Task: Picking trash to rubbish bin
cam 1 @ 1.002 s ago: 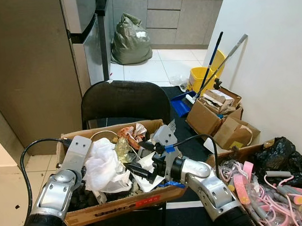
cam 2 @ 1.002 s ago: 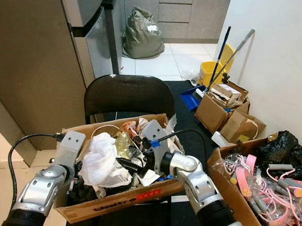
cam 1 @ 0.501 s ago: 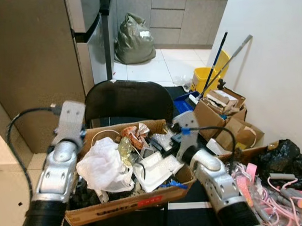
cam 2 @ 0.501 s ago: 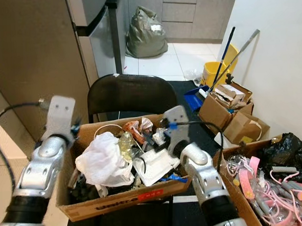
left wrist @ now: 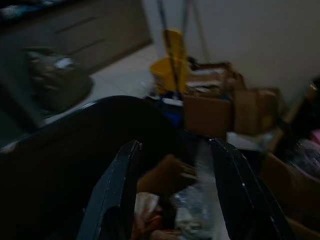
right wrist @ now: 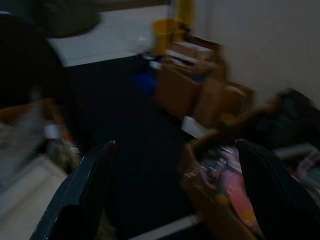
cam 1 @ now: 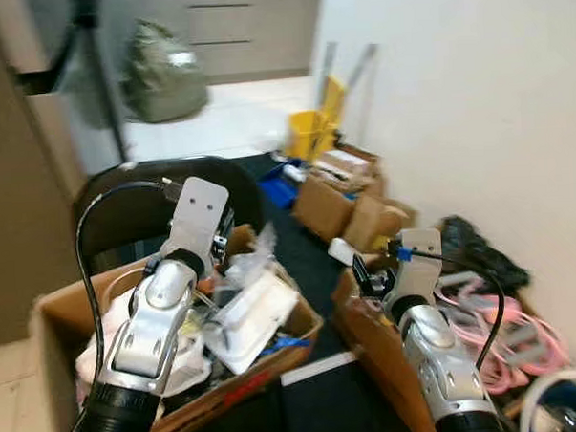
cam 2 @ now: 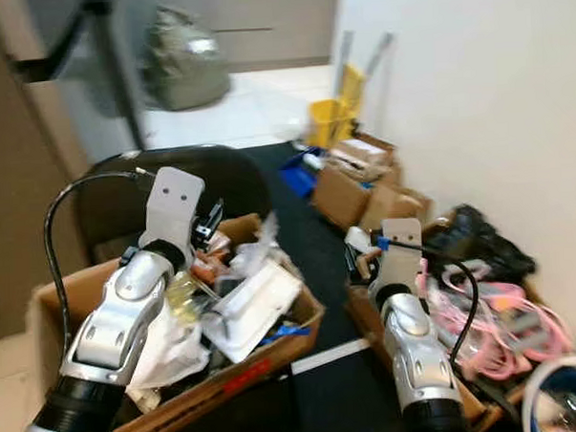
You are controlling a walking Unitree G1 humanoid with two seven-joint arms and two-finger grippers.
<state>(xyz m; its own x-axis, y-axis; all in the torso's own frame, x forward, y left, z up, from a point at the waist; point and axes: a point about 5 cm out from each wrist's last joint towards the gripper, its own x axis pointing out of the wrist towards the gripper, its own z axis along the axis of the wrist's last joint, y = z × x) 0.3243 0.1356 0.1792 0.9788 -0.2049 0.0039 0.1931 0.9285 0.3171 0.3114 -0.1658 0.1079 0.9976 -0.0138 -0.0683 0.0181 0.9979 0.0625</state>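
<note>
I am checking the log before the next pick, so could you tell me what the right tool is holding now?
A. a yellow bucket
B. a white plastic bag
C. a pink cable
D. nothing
D: in the right wrist view the right tool has its fingers spread wide with only floor and boxes between them.

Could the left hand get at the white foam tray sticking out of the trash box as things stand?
Probably yes. The left hand is open, empty and raised over the trash box; the white foam tray lies on top of the pile with nothing covering it.
</note>
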